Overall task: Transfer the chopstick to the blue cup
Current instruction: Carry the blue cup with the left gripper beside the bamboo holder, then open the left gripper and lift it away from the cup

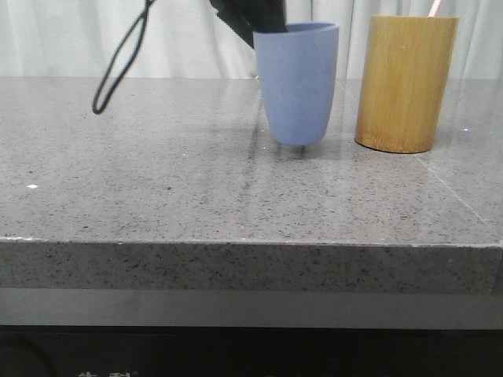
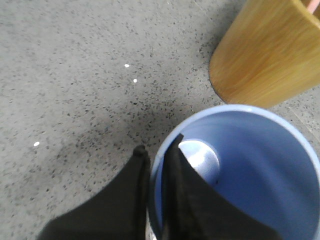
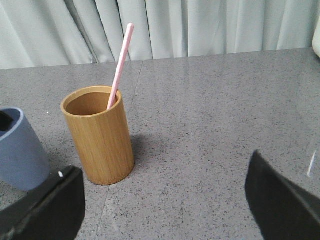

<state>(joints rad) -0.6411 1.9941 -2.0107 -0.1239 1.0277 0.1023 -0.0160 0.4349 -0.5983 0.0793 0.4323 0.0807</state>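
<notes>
The blue cup is held left of the tan bamboo cup, just off the stone table, and leans slightly. My left gripper is shut on its rim, one finger inside and one outside, as the left wrist view shows. The blue cup is empty inside. A pink chopstick leans in the bamboo cup; only its tip shows in the front view. My right gripper is open and empty, low over the table on the side of the bamboo cup away from the blue cup.
A black cable loop hangs at the back left. A pale curtain closes the back. The table's front edge runs across the front view. A white object shows at the edge of the right wrist view.
</notes>
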